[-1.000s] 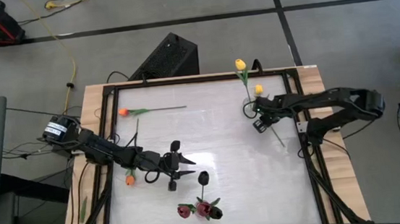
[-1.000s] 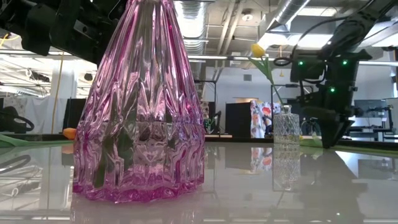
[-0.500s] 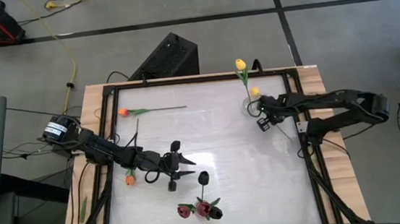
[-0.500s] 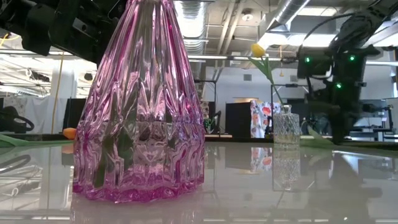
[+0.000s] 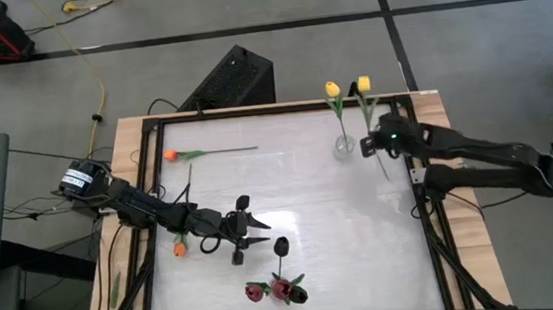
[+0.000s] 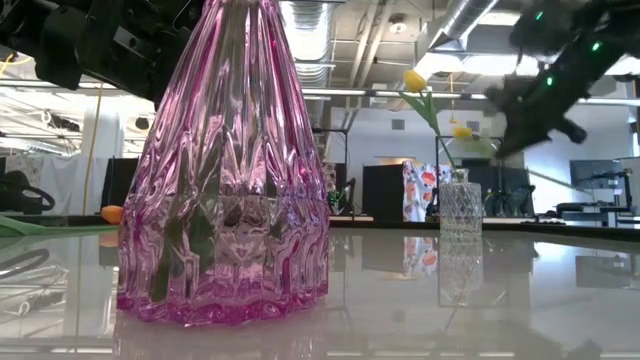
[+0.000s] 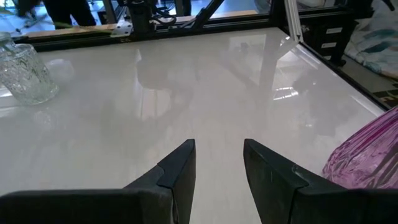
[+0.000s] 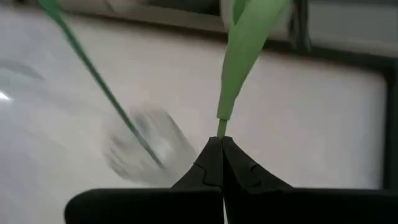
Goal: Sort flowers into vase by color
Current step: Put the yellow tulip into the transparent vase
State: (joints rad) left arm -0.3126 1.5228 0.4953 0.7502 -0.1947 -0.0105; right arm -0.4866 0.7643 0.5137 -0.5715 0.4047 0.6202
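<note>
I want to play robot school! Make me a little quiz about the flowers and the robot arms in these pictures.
1. True or false: the right gripper is pinching a yellow tulip by its stem.
2. What is in the clear vase? A) an orange tulip B) another yellow tulip C) nothing
3. Fill in: the left gripper waits with its fingers ____, holding nothing.

Key: 1 true; 2 B; 3 open.
</note>
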